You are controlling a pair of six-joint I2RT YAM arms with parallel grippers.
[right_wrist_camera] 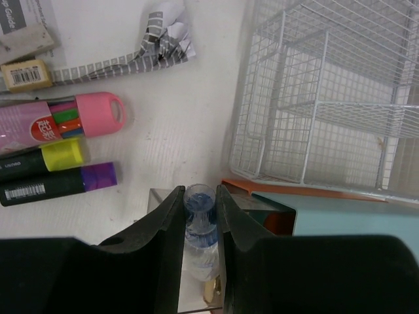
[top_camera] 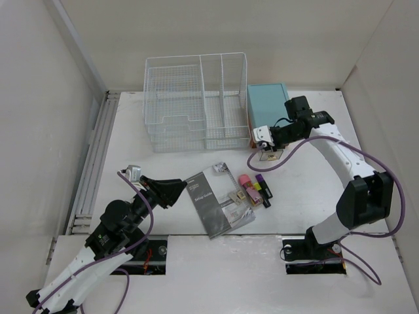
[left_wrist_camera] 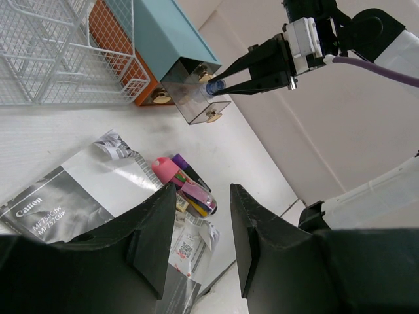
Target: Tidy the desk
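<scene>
The right gripper point(right_wrist_camera: 200, 196) is clenched on a small blue-capped bottle point(right_wrist_camera: 200, 252), with one finger pressing on each side of the neck. It holds the bottle just over a clear drawer point(left_wrist_camera: 196, 104) that stands pulled out from the teal box point(top_camera: 267, 104), near the far right corner of the tabletop. I judge that the bottle is meant for this drawer, which would explain the grip from above. The left gripper point(left_wrist_camera: 201, 196) has its fingers apart with nothing between them. It hangs over the near left part, away from the other arm. Toward the middle of the tabletop lie a printer booklet point(top_camera: 217, 203), a pink pen case point(right_wrist_camera: 65, 121) and two dark markers point(right_wrist_camera: 46, 186), probably not yet sorted. The white wire rack point(top_camera: 196, 101) stands at the far edge. The desk point(top_camera: 131, 131) is wide, flat and matte white, with two rectangular cutouts on its near edge, and it carries everything here.
</scene>
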